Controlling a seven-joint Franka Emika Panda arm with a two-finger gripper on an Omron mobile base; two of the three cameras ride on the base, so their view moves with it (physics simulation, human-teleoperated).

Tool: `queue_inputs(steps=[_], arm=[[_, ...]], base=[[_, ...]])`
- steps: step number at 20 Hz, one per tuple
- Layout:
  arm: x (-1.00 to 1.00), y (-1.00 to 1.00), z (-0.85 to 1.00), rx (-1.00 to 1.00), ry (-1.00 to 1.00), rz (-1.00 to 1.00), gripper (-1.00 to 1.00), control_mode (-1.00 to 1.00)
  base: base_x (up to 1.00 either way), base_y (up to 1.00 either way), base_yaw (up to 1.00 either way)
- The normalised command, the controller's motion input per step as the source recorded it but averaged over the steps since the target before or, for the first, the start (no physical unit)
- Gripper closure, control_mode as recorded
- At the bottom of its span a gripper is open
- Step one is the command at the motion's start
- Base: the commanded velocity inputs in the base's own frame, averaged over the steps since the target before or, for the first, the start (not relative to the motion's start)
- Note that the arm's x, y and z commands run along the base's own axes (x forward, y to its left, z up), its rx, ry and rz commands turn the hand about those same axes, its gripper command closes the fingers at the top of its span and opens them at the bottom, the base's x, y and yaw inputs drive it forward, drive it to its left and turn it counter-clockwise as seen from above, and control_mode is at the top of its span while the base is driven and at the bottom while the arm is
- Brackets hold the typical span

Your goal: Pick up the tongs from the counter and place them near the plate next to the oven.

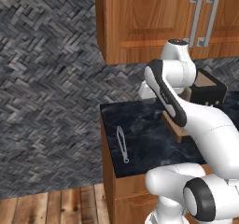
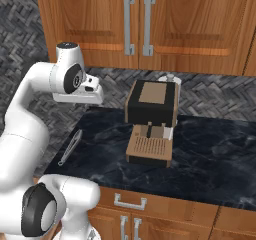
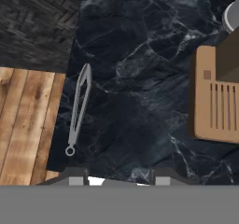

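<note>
Tool (image 3: 119, 178) fingers apart, w/ nothing between, above counter (image 3: 140, 92); 1 tongs (image 3: 78, 108), 1 coffee machine (image 2: 151, 119).

Brown-and-black coffee machine (image 2: 151, 121), wooden cabinets (image 2: 150, 24)

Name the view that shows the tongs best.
The hand view: the tongs lie whole and large on the counter, ring end visible. The left base view and right base view show them small near the counter's edge.

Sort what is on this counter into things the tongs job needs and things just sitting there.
Needed:
- slim silver-grey metal tongs, lying flat
- black marble-like counter
- gripper, above the counter

Just there:
- brown and black coffee machine
- brown wooden wall cabinets
</note>
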Motion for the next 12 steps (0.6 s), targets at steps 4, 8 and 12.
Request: queue_inputs(steps=[4, 8, 12], arm=[[0.03, 0.11, -0.1, 0.0, -0.04, -0.02, -1.0, -1.0], [-0.53, 0.37, -0.31, 0.0, -0.05, 0.0, -1.0, -1.0], [-0.42, 0.12, -0.47, 0.04, 0.03, 0.08, -1.0, -1.0]], base=[[0.0, 0.0, 0.0], [0.0, 0.0, 0.0], [0.0, 0.0, 0.0]])
